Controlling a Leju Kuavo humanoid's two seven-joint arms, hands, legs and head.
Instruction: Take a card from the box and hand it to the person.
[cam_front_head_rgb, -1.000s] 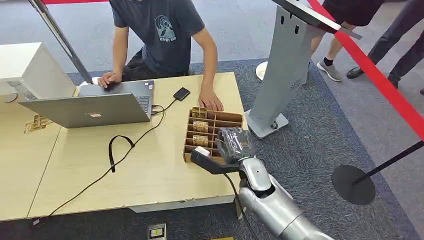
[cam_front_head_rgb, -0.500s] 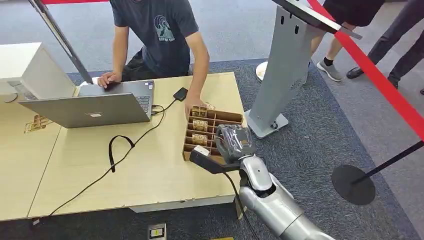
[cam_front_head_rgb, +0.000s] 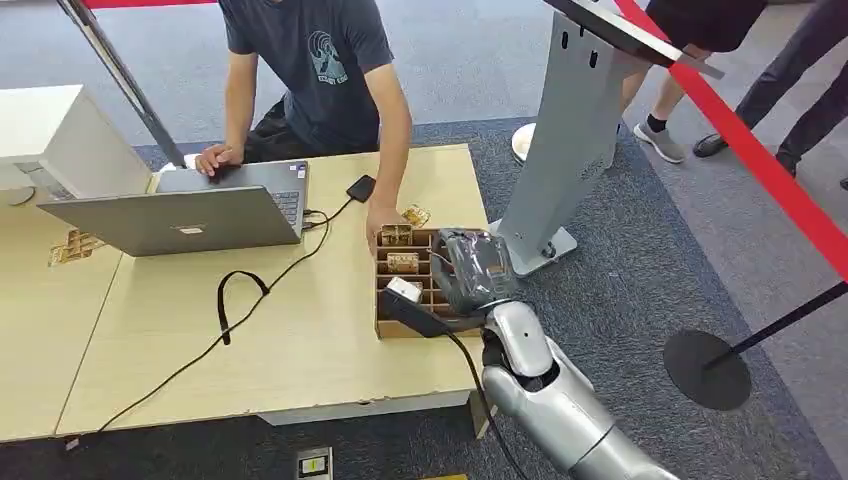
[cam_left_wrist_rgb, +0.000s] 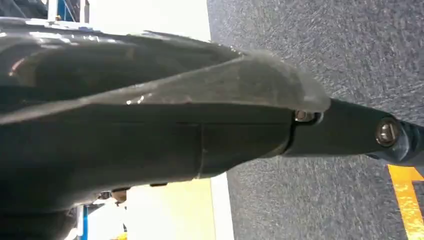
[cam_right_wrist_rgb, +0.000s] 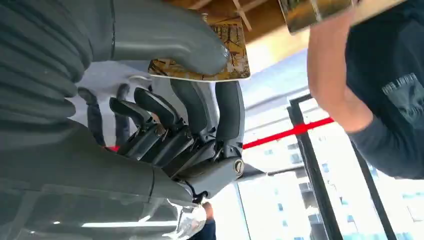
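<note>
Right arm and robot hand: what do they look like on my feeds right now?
The right arm is silver with rounded segments, and a black cable runs along it. The right robot hand sits under clear plastic wrap; the wrist view shows a grey ribbed cover, a thick grey thumb and darker fingers.

Beyond the box (cam_front_head_rgb: 405, 285), a person's hand (cam_front_head_rgb: 378, 222) rests at its far rim, blocking that side. Left of the box, bare desk (cam_front_head_rgb: 310, 340) lies open; a grey stand (cam_front_head_rgb: 565, 150) crowds its right.
</note>
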